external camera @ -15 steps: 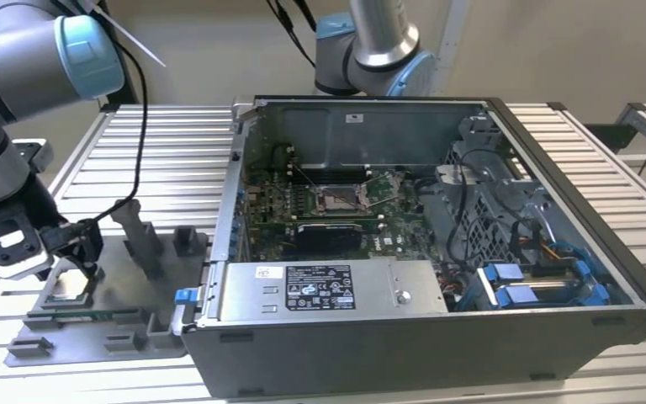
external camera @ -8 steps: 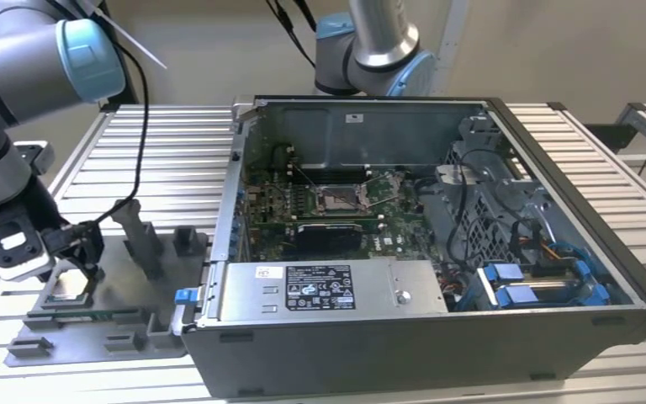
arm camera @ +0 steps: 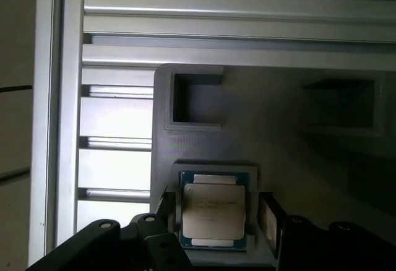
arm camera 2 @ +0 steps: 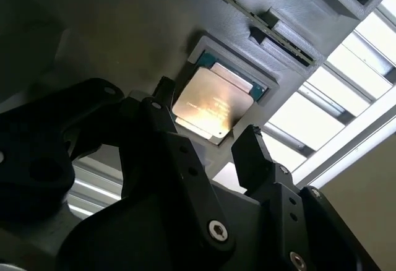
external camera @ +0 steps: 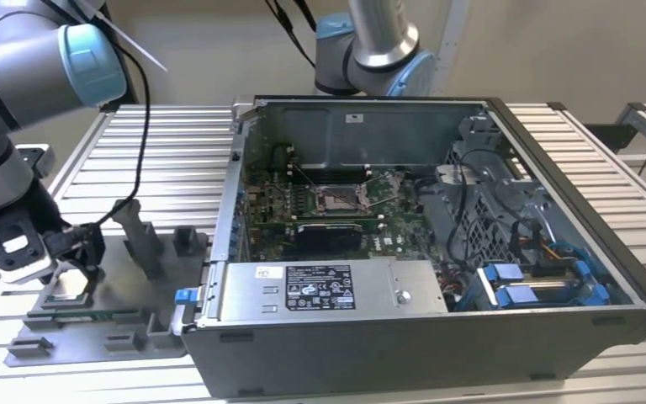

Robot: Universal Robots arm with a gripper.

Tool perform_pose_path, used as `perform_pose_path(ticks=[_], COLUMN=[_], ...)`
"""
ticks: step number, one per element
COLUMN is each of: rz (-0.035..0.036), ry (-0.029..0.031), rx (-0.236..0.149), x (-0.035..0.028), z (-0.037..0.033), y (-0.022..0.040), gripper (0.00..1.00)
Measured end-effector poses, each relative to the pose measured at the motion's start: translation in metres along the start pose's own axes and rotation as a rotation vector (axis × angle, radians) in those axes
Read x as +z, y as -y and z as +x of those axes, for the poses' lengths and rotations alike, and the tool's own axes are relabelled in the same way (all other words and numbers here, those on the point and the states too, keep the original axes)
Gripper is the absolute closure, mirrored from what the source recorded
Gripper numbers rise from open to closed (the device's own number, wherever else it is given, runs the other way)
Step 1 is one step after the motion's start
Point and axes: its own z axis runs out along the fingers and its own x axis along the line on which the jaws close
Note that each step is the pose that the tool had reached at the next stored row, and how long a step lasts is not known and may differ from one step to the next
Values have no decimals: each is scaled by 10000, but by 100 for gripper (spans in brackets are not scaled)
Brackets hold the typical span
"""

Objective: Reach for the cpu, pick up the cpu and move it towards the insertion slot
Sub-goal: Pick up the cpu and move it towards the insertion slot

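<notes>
As the tool stands: tool hangs low over the grey fixture plate, its two black fingers apart, one on each side of the cpu; nothing is clamped.
Cpu: cpu lies flat, metal top up, in a shallow square pocket of the plate. Both wrist views show it between the fingers, with what looks like a sliver of gap on each side.
Plate: rests on the slatted surface, at the exterior view's left of the open computer case.
Insertion slot: insertion slot sits amid the green motherboard inside the case, well apart from the cpu.
Risk, grip: the chip is thin and sits low inside the pocket rim. A fingertip could land on the rim rather than the chip edge, and an off-centre close could tip the chip up.
Risk, slip: there is little edge to hold, so a weak hold would likely drop it.
Edges: the pocket rim runs close round the chip. Upright posts stand between pocket and case, and the case wall rises above the surface.
Open room: free above the plate. The case top is open, but the board lies deep between walls.
</notes>
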Motion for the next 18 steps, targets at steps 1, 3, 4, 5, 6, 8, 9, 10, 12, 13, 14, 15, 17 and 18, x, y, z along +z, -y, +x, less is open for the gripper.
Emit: perform_pose_path(ticks=[1,3,4,5,6,8,9,10,12,13,14,15,17,18], rz=[1,2,2,2,1,1,1,1,2,2,2,3,2,2], ry=[-2,-2,-4,-2,-1,-2,-1,-2,-2,-2,-2,-3,-3,-2], rx=[0,-2,-2,-3,-2,-1,-1,-1,-1,-1,-1,-1,-1,-1], x=[5,17,23,29,35,46,52,58,67,72,78,82,92,97], z=[0,2,3,4,6,8,9,10,12,13,14,16,16,17], y=[1,2,3,3,3,4,4,4,5,5,5,5,7,7], gripper=[0,0,0,0,0,0,0,0,0,0,0,0,0,0])
